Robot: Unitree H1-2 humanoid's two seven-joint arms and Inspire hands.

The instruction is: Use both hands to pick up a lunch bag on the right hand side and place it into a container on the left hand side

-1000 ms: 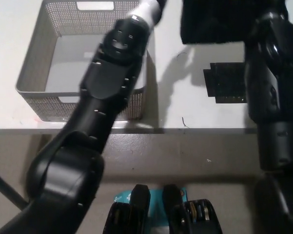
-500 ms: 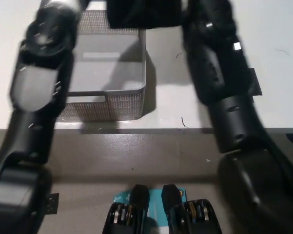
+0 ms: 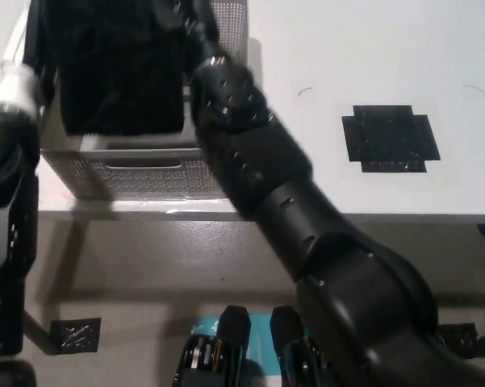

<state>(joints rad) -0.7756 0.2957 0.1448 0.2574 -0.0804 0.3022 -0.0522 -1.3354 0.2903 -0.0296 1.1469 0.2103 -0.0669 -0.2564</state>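
Black lunch bag [image 3: 117,68] hangs over the grey mesh container [image 3: 137,171] at the counter's [image 3: 323,48] left end, its lower edge at the container's rim. Left hand [image 3: 26,56] presses the bag's left side; right hand [image 3: 173,16] presses its right side, black arm crossing in from bottom right. Finger detail lost against the dark bag. Black cross-shaped mark [image 3: 390,139] sits well to the right.

Robot test lab, white table [image 3: 371,64], black tape cross [image 3: 390,139], bare floor [image 3: 145,274]
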